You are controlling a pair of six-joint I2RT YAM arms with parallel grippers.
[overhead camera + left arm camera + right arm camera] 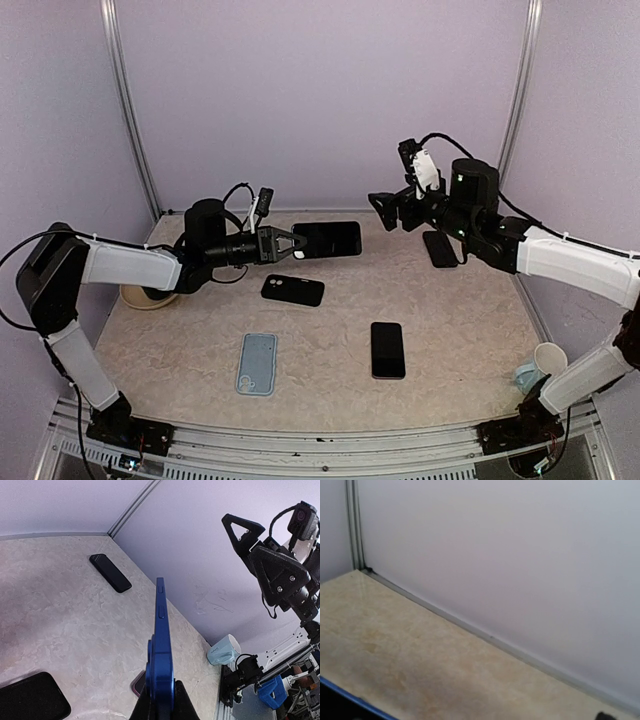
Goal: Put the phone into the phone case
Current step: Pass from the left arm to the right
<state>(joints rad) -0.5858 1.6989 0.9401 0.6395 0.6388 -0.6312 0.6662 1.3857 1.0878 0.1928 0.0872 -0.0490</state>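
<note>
My left gripper (288, 245) is shut on a blue phone (328, 240) with a dark screen and holds it above the back middle of the table. In the left wrist view the phone (162, 645) shows edge-on, its near end pinched in the gripper (160, 702). A black phone case (293, 290) lies just in front of it, and a light blue case (257, 363) lies nearer the front. My right gripper (392, 208) hovers open to the right of the phone, its fingers (242, 529) apart and holding nothing. The right wrist view shows table, wall and an edge of the blue phone.
A black phone (388, 350) lies front centre, and another (440, 248) lies at the back right under the right arm, also seen as the dark phone (110, 572). A pale cup (550, 357) lies at the right edge. A tan dish (145, 297) sits at the left.
</note>
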